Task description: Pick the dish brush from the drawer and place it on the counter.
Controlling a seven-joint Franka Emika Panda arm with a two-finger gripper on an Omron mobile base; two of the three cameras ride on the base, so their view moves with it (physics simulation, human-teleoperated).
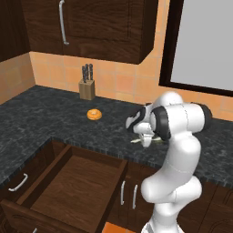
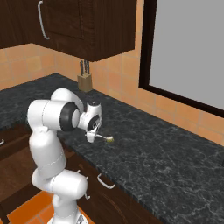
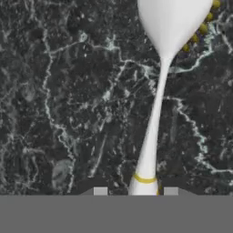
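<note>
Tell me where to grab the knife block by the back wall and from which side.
Grip the knife block across its plain wooden body, below the handles, coming in level from the open counter side in front. The knife handles stick up from its top, so a grab from above would likely be blocked, and the wall is close behind it. The tool would first need to release the dish brush.
</note>
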